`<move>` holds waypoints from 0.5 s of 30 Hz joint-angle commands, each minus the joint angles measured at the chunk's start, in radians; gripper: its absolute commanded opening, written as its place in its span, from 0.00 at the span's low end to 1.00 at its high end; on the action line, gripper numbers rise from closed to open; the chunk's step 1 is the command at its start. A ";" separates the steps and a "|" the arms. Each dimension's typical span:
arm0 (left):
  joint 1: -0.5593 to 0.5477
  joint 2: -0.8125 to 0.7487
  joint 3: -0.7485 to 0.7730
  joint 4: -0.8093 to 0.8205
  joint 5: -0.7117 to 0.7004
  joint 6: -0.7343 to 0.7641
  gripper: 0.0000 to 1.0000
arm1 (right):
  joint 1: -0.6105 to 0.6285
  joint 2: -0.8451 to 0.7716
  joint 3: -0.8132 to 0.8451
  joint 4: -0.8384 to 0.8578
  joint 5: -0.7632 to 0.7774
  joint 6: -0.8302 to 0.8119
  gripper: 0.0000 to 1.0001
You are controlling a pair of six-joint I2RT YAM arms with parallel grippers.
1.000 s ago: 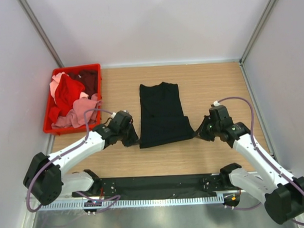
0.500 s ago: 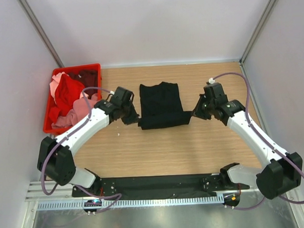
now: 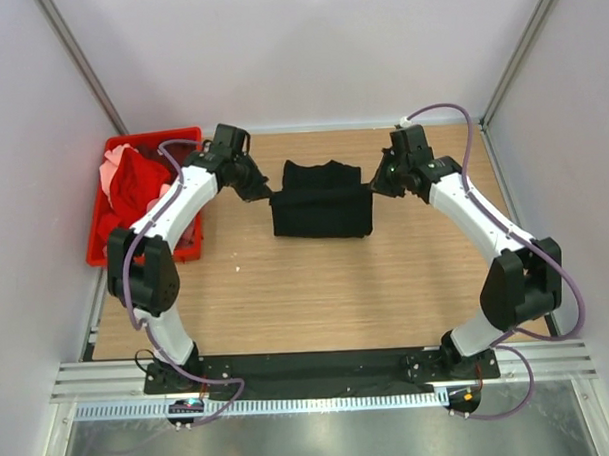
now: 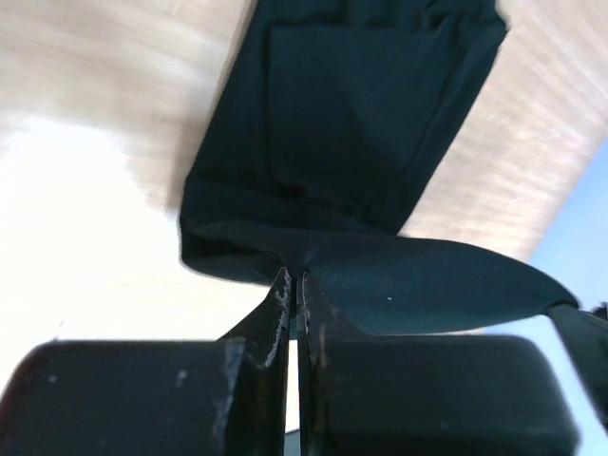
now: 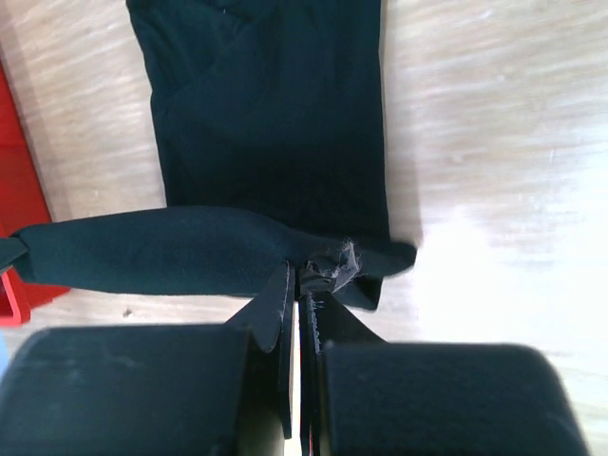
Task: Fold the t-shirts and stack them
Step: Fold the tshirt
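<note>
Half-fold step is in hand; black t-shirt (image 3: pixel 322 202) lies far-centre on the bench (image 3: pixel 317 298), near hem held up by left tool (image 3: pixel 270 195) and right tool (image 3: pixel 374 187), each clamped on a corner; next, hem should be laid flush on collar edge, then released.

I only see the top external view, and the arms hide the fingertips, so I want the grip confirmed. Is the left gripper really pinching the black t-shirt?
Observer: Yes, the left wrist view shows the left gripper shut on a corner of the black t-shirt.
Operator: And the right?
Observer: The right gripper is shut on bunched cloth at the other corner.
Operator: Is the held edge slack?
Observer: No, it stretches as a smooth band between them, above the lower layer.
</note>
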 commanded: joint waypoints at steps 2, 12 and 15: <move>0.032 0.076 0.140 0.021 0.073 0.016 0.00 | -0.036 0.071 0.091 0.079 -0.034 -0.017 0.01; 0.082 0.248 0.307 0.139 0.174 -0.070 0.00 | -0.112 0.202 0.173 0.182 -0.145 0.014 0.01; 0.089 0.297 0.342 0.178 0.184 -0.093 0.00 | -0.128 0.230 0.180 0.241 -0.192 0.028 0.01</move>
